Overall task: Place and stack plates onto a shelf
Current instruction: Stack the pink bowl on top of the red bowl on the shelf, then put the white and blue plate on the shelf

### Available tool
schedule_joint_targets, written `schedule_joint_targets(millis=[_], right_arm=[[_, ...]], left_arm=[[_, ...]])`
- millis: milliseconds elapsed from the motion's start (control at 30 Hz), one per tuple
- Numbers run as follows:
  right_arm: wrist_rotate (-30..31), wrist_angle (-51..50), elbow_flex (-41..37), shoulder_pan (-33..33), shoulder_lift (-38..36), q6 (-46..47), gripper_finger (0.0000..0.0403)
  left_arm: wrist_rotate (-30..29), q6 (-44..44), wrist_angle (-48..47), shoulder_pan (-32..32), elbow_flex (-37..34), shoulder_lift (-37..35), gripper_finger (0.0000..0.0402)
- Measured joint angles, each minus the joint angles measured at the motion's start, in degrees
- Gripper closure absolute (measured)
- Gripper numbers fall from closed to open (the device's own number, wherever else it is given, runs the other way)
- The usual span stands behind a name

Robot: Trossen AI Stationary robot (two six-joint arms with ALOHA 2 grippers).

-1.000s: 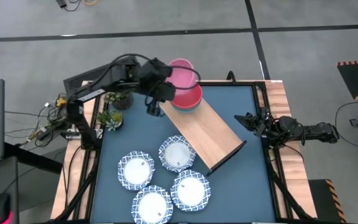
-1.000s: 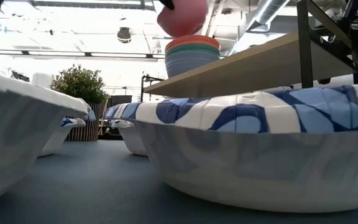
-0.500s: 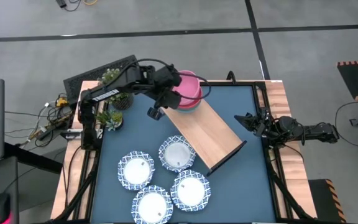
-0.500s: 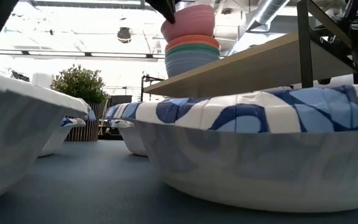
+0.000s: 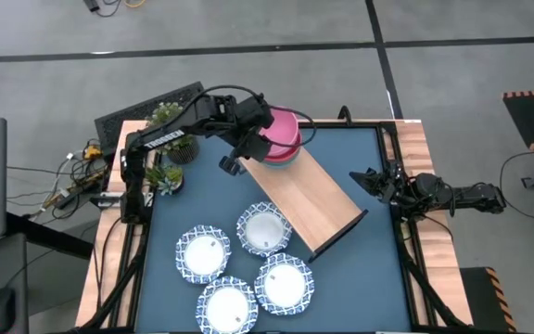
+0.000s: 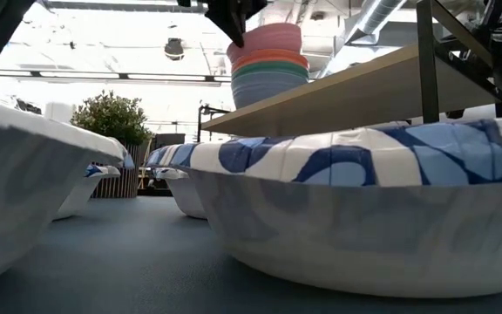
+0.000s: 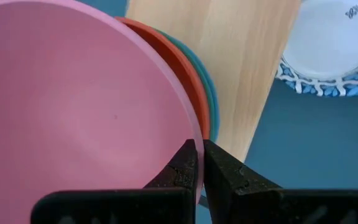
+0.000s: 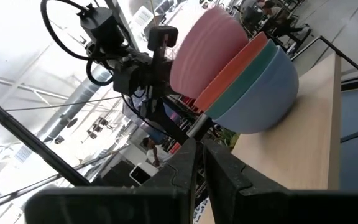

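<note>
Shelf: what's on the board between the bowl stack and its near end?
Nothing: in the high view the shelf is bare wood from the bowl stack, where the left gripper pinches the pink bowl.

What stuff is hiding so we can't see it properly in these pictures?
- Bowls under the pink bowl: high view, the pink one covers them.
- Shelf top: low view looks from below its board.
- Nearest plate: low view, cut off by the picture's edges.
- Left gripper on the pink bowl's rim: whether it pinches the rim, its fingers hide.

Overhead, table-level, two wrist cameras — all share the shelf (image 5: 303, 193).
</note>
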Motion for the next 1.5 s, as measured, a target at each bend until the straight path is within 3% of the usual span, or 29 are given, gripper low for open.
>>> schedule_joint_targets(millis=[767, 1200, 1400, 1500], right_arm=[[0.0, -0.1, 0.0, 0.0, 0.0, 0.4, 0.0345], [0.0, -0.1, 0.0, 0.0, 0.0, 0.4, 0.0345], [0.0, -0.1, 0.0, 0.0, 0.0, 0.3, 0.0345], [0.0, -0.2, 0.0, 0.0, 0.0, 0.2, 0.0345]], left_arm=[[-2.9, 3.4, -1.7, 0.0, 0.0, 1.0, 0.0398], [-3.9, 2.1, -0.5, -0.1, 0.0, 1.0, 0.0288], [-12.3, -1.1, 1.3, -1.7, 0.0, -0.2, 0.0263], [-13.6, -4.8, 2.6, -2.6, 0.0, -1.8, 0.0266]])
